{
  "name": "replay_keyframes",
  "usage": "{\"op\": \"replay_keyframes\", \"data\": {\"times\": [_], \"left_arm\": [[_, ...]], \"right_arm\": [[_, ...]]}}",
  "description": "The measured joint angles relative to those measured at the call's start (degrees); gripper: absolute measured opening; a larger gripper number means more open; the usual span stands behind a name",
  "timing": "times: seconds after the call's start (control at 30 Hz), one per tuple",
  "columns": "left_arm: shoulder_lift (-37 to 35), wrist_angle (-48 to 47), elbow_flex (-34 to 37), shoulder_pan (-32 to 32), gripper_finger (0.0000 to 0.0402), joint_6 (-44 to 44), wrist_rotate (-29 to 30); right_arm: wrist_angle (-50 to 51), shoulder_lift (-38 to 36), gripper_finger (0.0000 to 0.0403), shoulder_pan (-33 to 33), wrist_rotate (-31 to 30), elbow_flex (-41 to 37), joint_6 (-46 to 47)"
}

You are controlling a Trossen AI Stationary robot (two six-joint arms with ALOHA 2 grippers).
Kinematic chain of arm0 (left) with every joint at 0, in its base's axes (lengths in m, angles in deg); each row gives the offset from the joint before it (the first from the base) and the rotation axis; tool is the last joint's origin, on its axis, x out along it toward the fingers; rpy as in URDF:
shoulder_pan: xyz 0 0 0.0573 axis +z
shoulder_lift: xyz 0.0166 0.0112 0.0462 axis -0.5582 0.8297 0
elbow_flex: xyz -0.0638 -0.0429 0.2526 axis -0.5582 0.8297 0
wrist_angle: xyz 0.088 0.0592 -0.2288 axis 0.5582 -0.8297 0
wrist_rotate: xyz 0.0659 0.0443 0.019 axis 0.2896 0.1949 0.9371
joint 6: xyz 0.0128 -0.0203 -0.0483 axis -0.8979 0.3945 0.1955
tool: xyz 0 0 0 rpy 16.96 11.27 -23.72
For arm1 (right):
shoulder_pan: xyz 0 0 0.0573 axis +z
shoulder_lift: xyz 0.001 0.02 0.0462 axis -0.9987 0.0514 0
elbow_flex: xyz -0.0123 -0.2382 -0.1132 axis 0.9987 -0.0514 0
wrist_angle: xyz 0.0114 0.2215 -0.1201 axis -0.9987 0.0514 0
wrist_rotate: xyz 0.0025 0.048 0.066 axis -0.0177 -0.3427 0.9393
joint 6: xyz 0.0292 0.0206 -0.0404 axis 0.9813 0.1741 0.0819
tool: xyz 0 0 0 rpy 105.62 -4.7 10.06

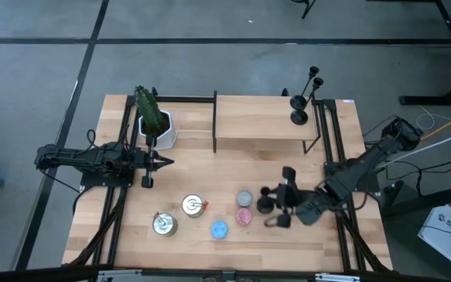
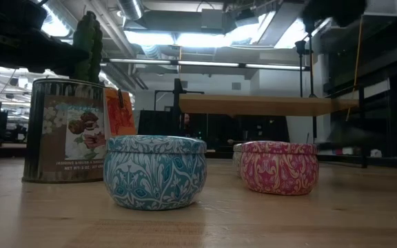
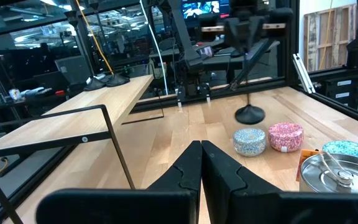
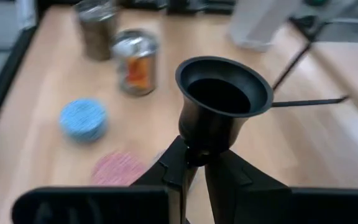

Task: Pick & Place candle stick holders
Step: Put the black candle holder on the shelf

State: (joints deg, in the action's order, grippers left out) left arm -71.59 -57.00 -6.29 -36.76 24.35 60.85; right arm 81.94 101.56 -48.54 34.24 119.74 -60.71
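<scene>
I see the right gripper [image 1: 282,205] clamped on a candle stick holder [image 4: 222,99] just beside the grey tin [image 1: 244,197], table's right-front. Two more holders [image 1: 304,98] sit on the raised shelf [image 1: 257,117]. Left gripper [image 1: 161,162] closed w/ nothing, near the plant pot [image 1: 159,129].

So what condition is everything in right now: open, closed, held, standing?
Right pincer: shut on a candle holder's stem.
Held candle holder: gripped just below its cup.
Two shelf candle holders: upright, untouched.
Left pincer: shut, empty.
Blue tin: lid on.
Pink tin: lid on.
Silver tin: lid on.
</scene>
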Motion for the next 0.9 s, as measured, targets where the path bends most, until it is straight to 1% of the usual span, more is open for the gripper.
{"op": "replay_keyframes", "data": {"times": [0.07, 0.27, 0.37, 0.57, 0.9], "left_arm": [[0.01, 0.00, -0.01, -0.01, 0.0004, 0.00, -0.01], [0.00, 0.00, 0.00, 0.00, 0.0004, 0.00, -0.02], [0.00, 0.01, 0.00, -0.01, 0.0004, 0.00, -0.01], [0.01, 0.00, 0.00, -0.01, 0.0004, 0.00, -0.01], [0.02, 0.00, -0.02, 0.00, 0.0004, 0.00, 0.00]], "right_arm": [[-1.99, 0.00, 0.0040, -2.51, -0.49, 0.00, -1.56], [-11.90, -0.36, 0.0039, -9.25, 1.68, 0.00, -15.33], [-16.84, -1.19, 0.0039, -12.46, 1.95, 0.00, -19.59], [-25.43, -1.25, 0.0039, -18.17, 1.96, 0.00, -23.11], [-35.85, -1.22, 0.0039, -28.58, 1.08, 0.00, -26.69]]}}
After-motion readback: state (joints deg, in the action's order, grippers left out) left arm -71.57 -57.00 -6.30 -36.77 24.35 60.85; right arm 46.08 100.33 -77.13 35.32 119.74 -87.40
